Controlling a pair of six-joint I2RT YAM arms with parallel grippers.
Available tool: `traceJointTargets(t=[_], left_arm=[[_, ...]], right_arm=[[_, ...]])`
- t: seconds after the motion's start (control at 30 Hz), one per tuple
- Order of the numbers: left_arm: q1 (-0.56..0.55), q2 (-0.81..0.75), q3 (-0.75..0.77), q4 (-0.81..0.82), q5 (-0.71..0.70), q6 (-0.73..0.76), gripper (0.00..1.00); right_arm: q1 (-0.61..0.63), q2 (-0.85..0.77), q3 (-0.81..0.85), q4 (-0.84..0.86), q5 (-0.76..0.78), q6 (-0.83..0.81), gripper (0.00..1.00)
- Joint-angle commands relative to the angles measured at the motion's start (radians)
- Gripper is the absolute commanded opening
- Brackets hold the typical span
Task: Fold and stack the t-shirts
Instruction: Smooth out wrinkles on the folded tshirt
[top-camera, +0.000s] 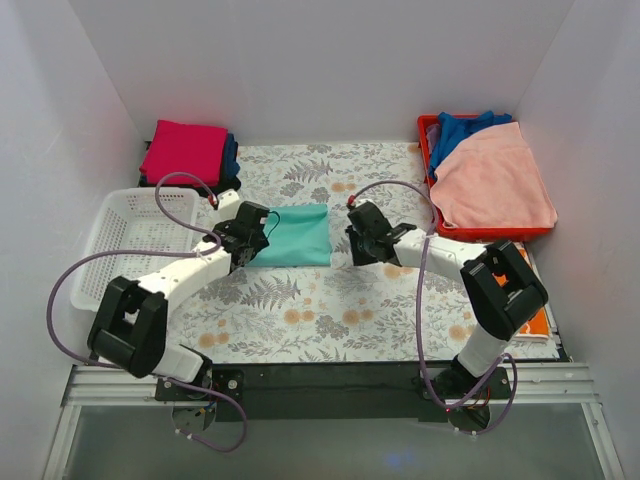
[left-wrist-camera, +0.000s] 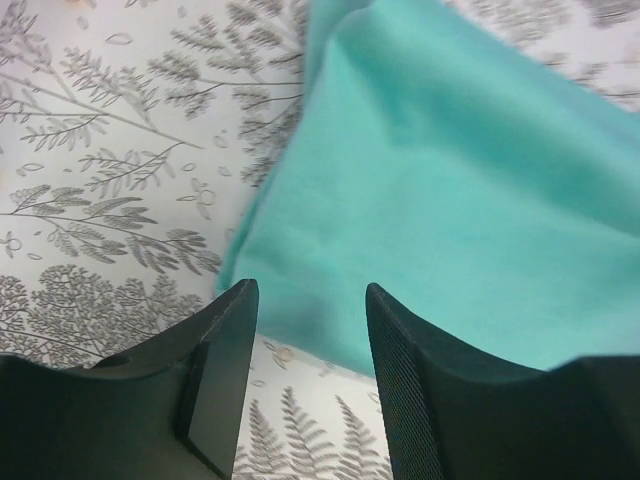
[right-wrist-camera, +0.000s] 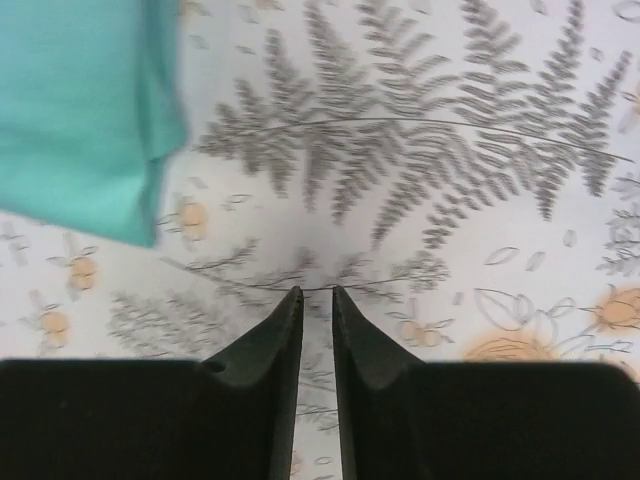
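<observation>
The t-shirt (left-wrist-camera: 450, 180) is smooth matt cloth, the basket (top-camera: 100, 232) plastic.

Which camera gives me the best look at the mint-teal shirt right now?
Top external: most of the folded mint-teal shirt shows, lying flat on the patterned table. Left wrist shows a large part of it up close; right wrist catches just a blurred corner.

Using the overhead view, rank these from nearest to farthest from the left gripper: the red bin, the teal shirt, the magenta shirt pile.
1. teal shirt, in the middle of the table, its edge right at the left gripper.
2. magenta shirt pile, in the back left corner.
3. red bin, at the back right, across the table.
</observation>
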Motion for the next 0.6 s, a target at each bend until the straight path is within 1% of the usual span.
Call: traceJointTargets(t=[0.0,0.1,0.23,0.27,0.37,0.4,0.47,0.57], left_arm=[[-0.033,-0.122,-0.008,0.018,0.003,0.01,0.47],[-0.031,-0.155,-0.004,0.027,0.036,0.002,0.48],[-0.032,-0.159,-0.027,0.075,0.146,-0.026,0.5],[-0.031,-0.149,-0.032,0.091,0.157,-0.029,0.5],[-0.028,-0.079,-0.038,0.12,0.193,-0.043,0.5],[-0.025,-0.062,-0.043,0.13,0.204,-0.046,0.5],[-0.016,-0.017,-0.046,0.151,0.235,-0.049,0.5],[-0.017,0.013,-0.063,0.167,0.238,-0.047,0.5]], right_arm=[[0.094,-0.024,0.135,-0.024,-0.025,-0.02,0.24],[0.122,0.028,0.23,-0.026,-0.085,-0.027,0.24],[0.123,0.12,0.333,-0.017,-0.125,-0.038,0.25],[0.123,0.141,0.382,-0.012,-0.139,-0.043,0.25],[0.123,0.232,0.451,-0.01,-0.176,-0.059,0.25],[0.123,0.27,0.489,-0.009,-0.212,-0.064,0.24],[0.123,0.298,0.511,-0.01,-0.231,-0.063,0.24],[0.126,0.33,0.517,0.003,-0.26,-0.056,0.24]])
